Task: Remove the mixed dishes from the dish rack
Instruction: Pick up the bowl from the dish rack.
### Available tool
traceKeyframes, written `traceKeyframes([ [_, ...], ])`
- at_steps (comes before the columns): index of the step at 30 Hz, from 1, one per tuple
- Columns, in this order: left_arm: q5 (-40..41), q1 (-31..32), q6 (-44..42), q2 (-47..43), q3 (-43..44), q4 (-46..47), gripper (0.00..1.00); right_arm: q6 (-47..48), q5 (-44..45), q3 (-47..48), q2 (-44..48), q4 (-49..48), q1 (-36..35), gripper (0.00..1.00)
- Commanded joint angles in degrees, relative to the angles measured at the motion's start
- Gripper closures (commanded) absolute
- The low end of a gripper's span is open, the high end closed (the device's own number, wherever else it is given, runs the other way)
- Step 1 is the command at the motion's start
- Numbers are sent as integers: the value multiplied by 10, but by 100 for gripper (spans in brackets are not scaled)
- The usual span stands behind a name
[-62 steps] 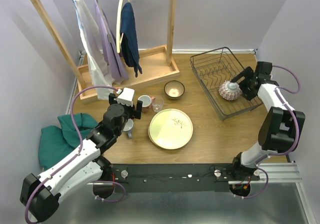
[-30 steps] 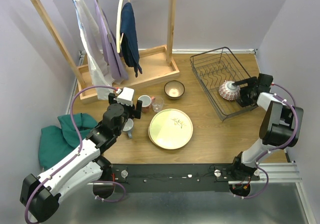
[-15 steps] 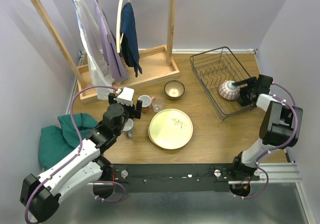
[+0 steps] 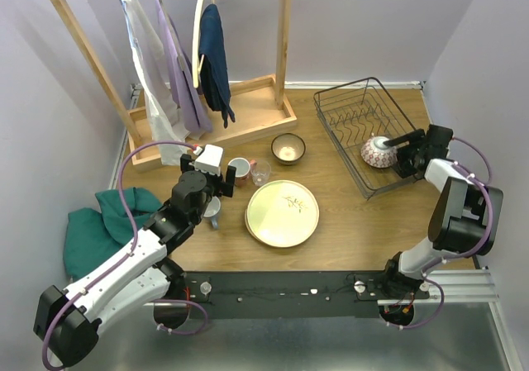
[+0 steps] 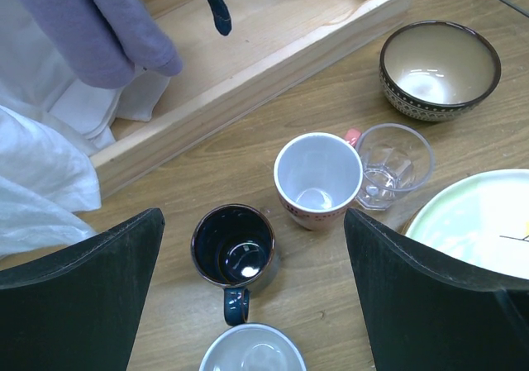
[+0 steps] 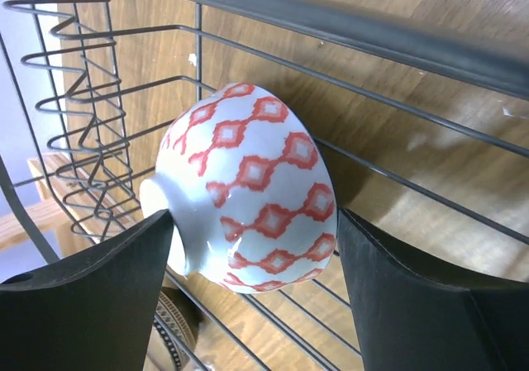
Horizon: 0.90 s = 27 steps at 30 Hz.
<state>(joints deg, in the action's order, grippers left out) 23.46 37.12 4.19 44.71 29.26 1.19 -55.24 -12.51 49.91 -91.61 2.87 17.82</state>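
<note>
At the table's 2 o'clock, top view, sits the dish rack (image 4: 351, 111), and the last thing in it is the patterned bowl (image 4: 378, 151), near the rack's middle. Your right gripper (image 4: 396, 150) reaches in from 3 o'clock. Your left gripper (image 4: 216, 189) hangs over the mugs by the cream plate (image 4: 283, 212).

Left wrist view: jaws wide apart, nothing between them. Below sit a dark mug (image 5: 234, 247), a pale mug (image 5: 318, 177) and a clear glass (image 5: 395, 163) at 2 o'clock.

Right wrist view: the bowl lies tipped on the wires, foot toward 9 o'clock. It looks like glazed ceramic, so reckon on stiff, slick, breakable and not heavy. Your jaws stand apart and straddle it, one finger (image 6: 91, 288) at the foot, the other (image 6: 413, 297) by the rim. Contact looks close, but I can't call a firm grip. Squeezing foot to rim should hold better than the rounded wall.
</note>
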Motion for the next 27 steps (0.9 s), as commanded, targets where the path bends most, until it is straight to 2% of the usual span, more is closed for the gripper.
traceKeyframes([
  [1,-10,-3,6,6,14,14,1,44,29,1,42,39,0,33],
  [9,-10,-2,8,8,14,13,1,86,38,20,59,56,0,42],
  [16,-6,-3,6,7,15,10,1,133,21,48,59,70,-1,44],
  [27,-14,-2,10,16,14,10,1,260,10,106,86,128,-5,45],
])
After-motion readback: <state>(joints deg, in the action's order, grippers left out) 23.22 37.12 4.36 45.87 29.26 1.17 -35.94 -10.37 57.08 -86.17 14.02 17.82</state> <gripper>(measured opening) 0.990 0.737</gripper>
